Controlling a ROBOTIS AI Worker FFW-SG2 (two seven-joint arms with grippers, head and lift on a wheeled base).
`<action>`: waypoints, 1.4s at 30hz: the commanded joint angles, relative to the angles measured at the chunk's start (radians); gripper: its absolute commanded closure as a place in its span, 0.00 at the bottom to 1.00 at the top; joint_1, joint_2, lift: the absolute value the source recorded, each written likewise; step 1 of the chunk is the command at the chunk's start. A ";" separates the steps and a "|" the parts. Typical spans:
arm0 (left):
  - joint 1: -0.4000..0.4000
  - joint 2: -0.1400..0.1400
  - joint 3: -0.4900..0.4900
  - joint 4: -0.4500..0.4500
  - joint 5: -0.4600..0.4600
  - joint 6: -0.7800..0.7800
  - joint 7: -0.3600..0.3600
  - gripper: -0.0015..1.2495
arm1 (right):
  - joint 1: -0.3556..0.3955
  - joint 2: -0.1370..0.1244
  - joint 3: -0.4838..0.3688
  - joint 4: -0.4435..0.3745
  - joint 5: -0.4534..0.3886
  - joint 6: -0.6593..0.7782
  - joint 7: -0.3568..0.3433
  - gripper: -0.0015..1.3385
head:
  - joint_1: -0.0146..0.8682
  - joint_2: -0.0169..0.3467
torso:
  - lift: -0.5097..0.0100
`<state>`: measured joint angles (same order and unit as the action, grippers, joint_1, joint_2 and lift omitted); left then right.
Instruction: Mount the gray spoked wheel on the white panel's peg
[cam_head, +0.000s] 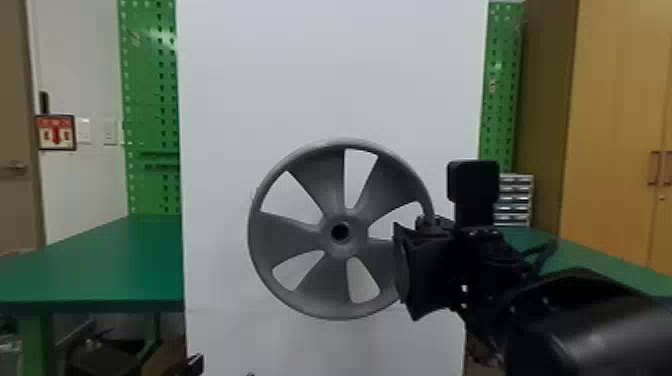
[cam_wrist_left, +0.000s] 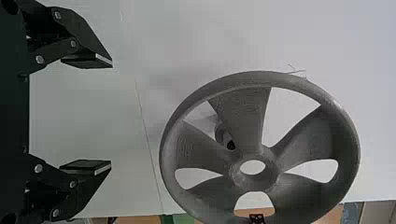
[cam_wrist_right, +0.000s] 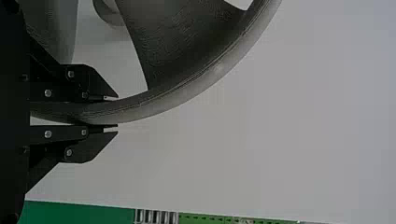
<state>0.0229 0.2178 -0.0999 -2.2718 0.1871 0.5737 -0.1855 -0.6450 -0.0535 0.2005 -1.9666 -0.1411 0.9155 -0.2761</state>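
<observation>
Pinching the gray spoked wheel (cam_head: 317, 175) at its rim with the right gripper (cam_wrist_right: 115, 112), before the white panel (cam_head: 330, 70), with the left gripper (cam_wrist_left: 111, 114) spread; probably light, stiff, slightly slippery, hence best grasped across the rim.

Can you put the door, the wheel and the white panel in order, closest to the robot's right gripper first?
1. Wheel: its rim is between the right gripper's fingers.
2. White panel: behind the wheel.
3. Door: far off, at the head view's left edge.
</observation>
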 joint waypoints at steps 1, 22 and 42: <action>-0.001 0.000 -0.001 0.000 0.000 0.000 0.000 0.39 | -0.012 0.001 -0.001 0.023 0.000 -0.001 0.000 0.88 | 0.16 0.03 | 0.20; -0.006 0.000 -0.008 0.000 -0.002 0.002 0.000 0.39 | -0.058 0.004 -0.003 0.098 -0.006 -0.006 -0.015 0.88 | 0.16 0.03 | 0.20; -0.012 0.006 -0.012 0.000 0.000 0.003 0.004 0.39 | -0.090 0.011 0.004 0.163 -0.023 -0.029 -0.015 0.88 | 0.16 0.03 | 0.20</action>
<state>0.0113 0.2226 -0.1117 -2.2718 0.1871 0.5768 -0.1821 -0.7305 -0.0445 0.2041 -1.8139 -0.1600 0.8915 -0.2914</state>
